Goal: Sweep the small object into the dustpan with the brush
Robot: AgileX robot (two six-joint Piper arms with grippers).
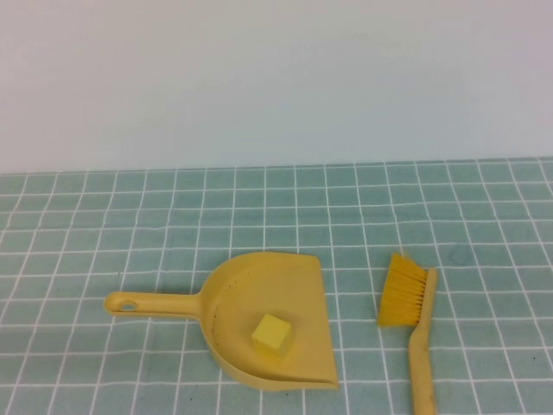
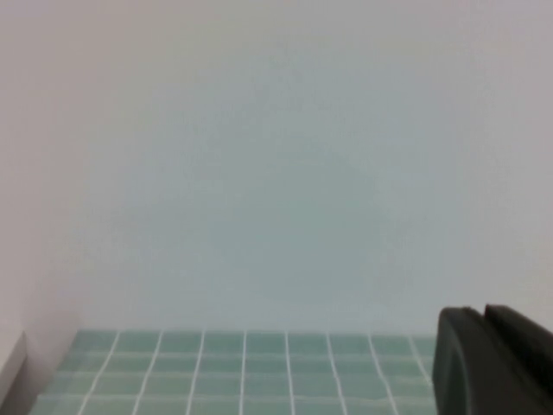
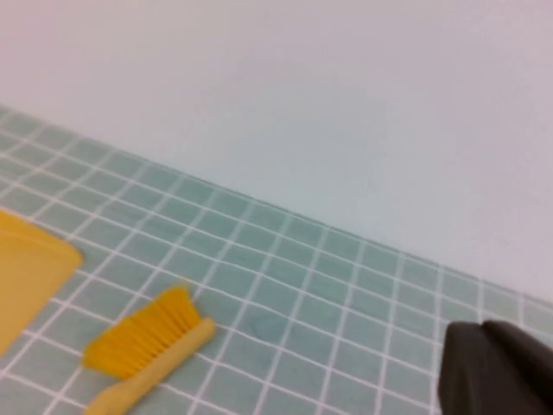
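Cube (image 1: 271, 332) in dustpan (image 1: 298, 285); end effectors offstage.

You have a mustard-yellow dustpan (image 1: 259, 316) holding a paler yellow cube (image 1: 271, 332). To its right, the brush (image 1: 413, 322) has a tan-yellow handle and bright orange-yellow bristles. The table (image 1: 484, 225) is a teal-green tile grid with white lines, the far wall (image 1: 276, 78) plain pale grey. Both grippers, left gripper (image 2: 492, 363) and right gripper (image 3: 497, 367), show black at the edge of their wrist views.

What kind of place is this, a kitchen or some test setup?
Likely a staged test setup: a green tiled surface against a bare pale wall, holding only a dustpan, cube and brush. The left gripper and right gripper show only at the wrist views' edges.
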